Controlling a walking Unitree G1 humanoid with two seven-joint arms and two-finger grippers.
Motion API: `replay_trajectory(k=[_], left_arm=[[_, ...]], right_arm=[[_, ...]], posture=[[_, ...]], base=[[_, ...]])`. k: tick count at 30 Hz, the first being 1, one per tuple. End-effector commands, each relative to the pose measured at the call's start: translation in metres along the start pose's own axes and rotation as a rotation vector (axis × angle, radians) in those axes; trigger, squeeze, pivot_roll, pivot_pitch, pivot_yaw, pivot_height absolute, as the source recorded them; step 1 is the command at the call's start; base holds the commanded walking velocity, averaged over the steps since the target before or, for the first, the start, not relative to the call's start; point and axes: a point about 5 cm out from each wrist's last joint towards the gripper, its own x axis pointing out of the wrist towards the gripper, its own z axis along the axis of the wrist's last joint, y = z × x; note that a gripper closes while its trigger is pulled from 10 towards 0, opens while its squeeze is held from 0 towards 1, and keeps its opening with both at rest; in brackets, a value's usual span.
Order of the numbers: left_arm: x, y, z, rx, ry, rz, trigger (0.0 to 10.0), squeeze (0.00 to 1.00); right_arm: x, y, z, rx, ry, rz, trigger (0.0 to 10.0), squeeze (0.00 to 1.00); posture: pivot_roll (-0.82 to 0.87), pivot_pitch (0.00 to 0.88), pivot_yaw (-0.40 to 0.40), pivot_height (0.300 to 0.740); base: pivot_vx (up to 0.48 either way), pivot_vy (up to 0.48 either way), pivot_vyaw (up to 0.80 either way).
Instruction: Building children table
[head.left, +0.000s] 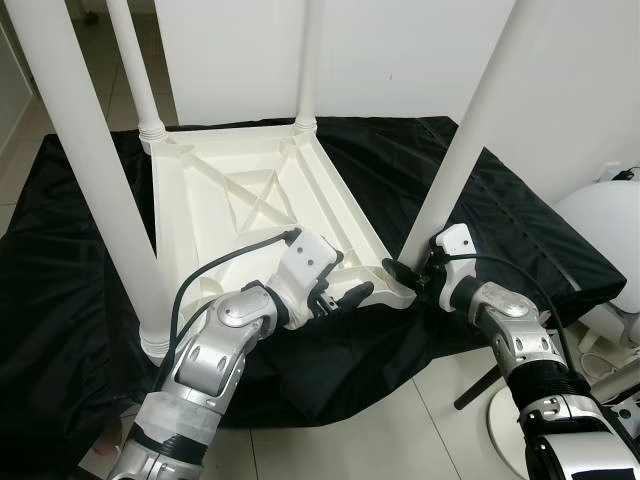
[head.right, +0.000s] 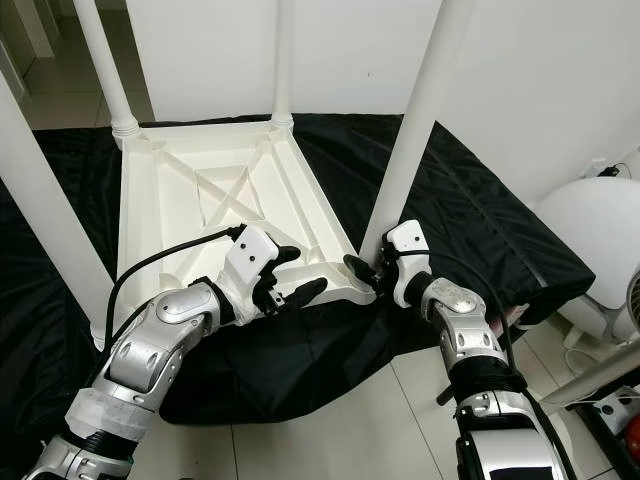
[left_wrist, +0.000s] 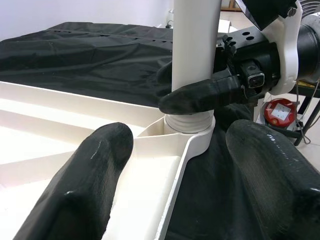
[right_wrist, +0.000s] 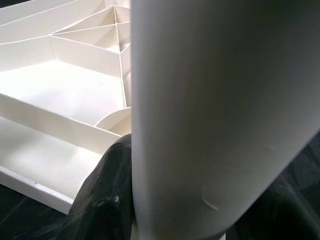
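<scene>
The right gripper (head.left: 408, 272) clenches the base of a round white plastic table leg (head.left: 462, 150) standing in the near right corner socket of the upside-down white plastic tabletop (head.left: 250, 200). The left gripper (head.left: 345, 293), fingers spread, straddles the tabletop's near rim beside it, on a black cloth (head.left: 520, 215).

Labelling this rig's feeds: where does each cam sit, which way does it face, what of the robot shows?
Left eye: on head, looking down at upturned table on black cloth; both arms.
Right eye: same scene, shifted; right gripper closed on near-right leg.
Left wrist: along open left gripper over the table's edge, facing that leg.
Right wrist: pressed against the leg, table ribs behind.
Shared: leg and table in all four.
</scene>
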Motion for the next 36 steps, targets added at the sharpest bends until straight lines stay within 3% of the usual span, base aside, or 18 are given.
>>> replay_trajectory(k=[1,8,10,17,20,21,23,24,26,29,33,36], left_arm=[[0.0,0.002,0.002,0.003,-0.01,0.053,10.0,0.0],[-0.001,0.003,0.001,0.005,-0.003,0.061,10.0,0.0],[-0.001,0.002,0.0,0.005,0.002,0.064,10.0,0.0],[-0.002,0.0,0.0,-0.004,-0.001,0.058,10.0,0.0],[0.0,-0.001,-0.002,-0.012,0.002,0.052,10.0,0.0],[0.0,-0.001,-0.002,-0.012,0.002,0.052,10.0,0.0],[0.001,-0.003,-0.002,-0.014,0.004,0.041,10.0,0.0],[0.001,-0.003,-0.002,-0.014,0.004,0.041,10.0,0.0],[0.001,-0.003,-0.002,-0.014,0.005,0.036,10.0,0.0],[0.001,-0.003,-0.002,-0.014,0.005,0.034,10.0,0.0],[0.003,-0.003,-0.002,-0.016,0.004,0.023,10.0,0.0],[0.003,-0.004,-0.002,-0.015,0.004,0.018,10.0,0.0]], right_arm=[[0.001,0.006,-0.009,-0.02,0.051,0.033,10.0,0.0],[0.001,0.004,-0.012,0.01,0.047,-0.048,10.0,0.0],[0.001,0.005,-0.009,0.051,0.023,-0.146,10.0,0.0],[0.0,0.01,-0.006,0.126,0.001,-0.293,10.0,0.0],[-0.002,0.023,-0.004,0.209,-0.023,-0.448,10.0,0.0],[-0.002,0.023,-0.004,0.209,-0.023,-0.448,10.0,0.0],[-0.004,0.034,-0.003,0.273,-0.037,-0.628,10.0,0.0],[-0.004,0.034,-0.003,0.273,-0.037,-0.628,10.0,0.0],[-0.007,0.041,-0.003,0.308,-0.029,-0.748,10.0,0.0],[-0.009,0.048,0.001,0.326,-0.028,-0.821,10.0,0.0],[-0.005,0.073,0.012,0.375,-0.072,-0.838,10.0,0.0],[-0.007,0.071,0.011,0.377,-0.07,-0.84,10.0,0.0]], posture=[[0.03,0.0,-0.074,0.74],[0.02,0.0,-0.077,0.74],[0.02,0.0,-0.077,0.74],[0.0,0.0,-0.072,0.74],[-0.01,0.0,-0.069,0.74],[-0.01,0.0,-0.069,0.74],[-0.02,0.001,-0.057,0.74],[-0.02,0.001,-0.057,0.74],[-0.02,0.002,-0.055,0.74],[-0.03,0.005,-0.052,0.74],[-0.04,0.009,-0.037,0.74],[-0.04,0.009,-0.035,0.74]], base=[[0.0,0.0,0.0],[0.0,0.0,0.0],[0.0,0.0,0.0],[0.0,0.0,0.0],[0.0,0.0,0.0],[0.0,0.0,0.0],[0.0,0.0,0.0],[0.0,0.0,0.0],[0.0,0.0,0.0],[0.0,0.0,0.0],[0.0,0.0,0.0],[0.0,0.0,0.0]])
